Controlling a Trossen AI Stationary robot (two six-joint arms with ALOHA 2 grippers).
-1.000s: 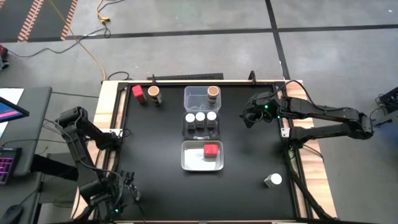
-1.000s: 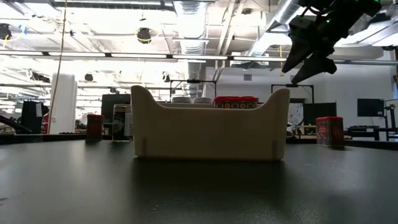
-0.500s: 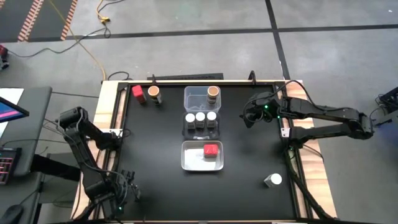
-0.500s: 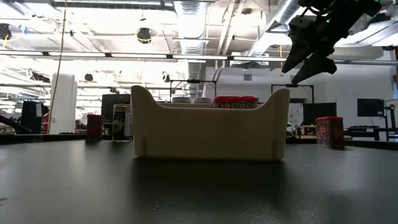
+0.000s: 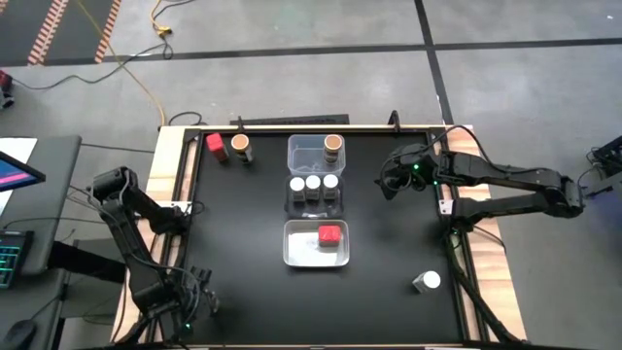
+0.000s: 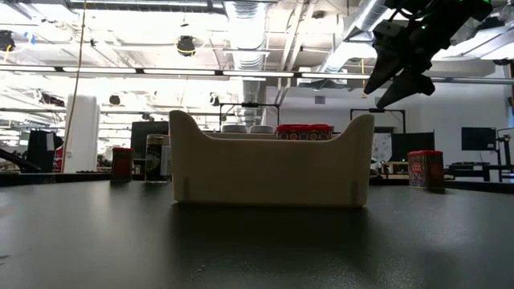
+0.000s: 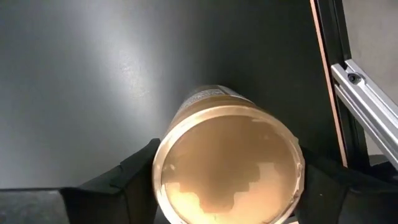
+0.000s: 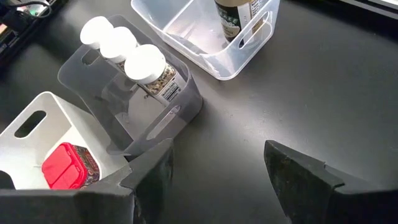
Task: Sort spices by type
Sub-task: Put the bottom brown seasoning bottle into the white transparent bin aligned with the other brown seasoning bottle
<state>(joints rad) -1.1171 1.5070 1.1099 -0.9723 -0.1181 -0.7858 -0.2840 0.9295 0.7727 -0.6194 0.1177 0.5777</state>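
Spice jars stand on the black table. My left gripper (image 7: 227, 186) is at the near left corner (image 5: 180, 309), pointing down and shut on a tan-topped jar (image 7: 227, 162) that the high view hides. A red-topped jar (image 5: 215, 144) and a tan-topped one (image 5: 241, 148) stand at the far left. A white-topped jar (image 5: 426, 282) stands near right. My right gripper (image 5: 389, 183) hangs open above the table, right of the bins, with nothing between its fingers (image 8: 217, 180). My left gripper has the tan-topped jar's upper end (image 7: 163, 163) between its two fingers, one on each side of the round top. The fingers come from above, pointing down. The jar stands upright. Whether its bottom is on the table cannot be told.
Three bins stand in a row at the table's middle: a clear far one (image 5: 309, 148) with a tan-topped jar (image 5: 331, 146), a middle one (image 5: 291, 194) with three white-topped jars, and a white near one (image 5: 296, 245) with a red-topped jar (image 5: 330, 235). A metal rail runs beside the left gripper (image 7: 367, 99).
My left arm has sunk a little at the near left corner and then kept still. My right arm has not moved.
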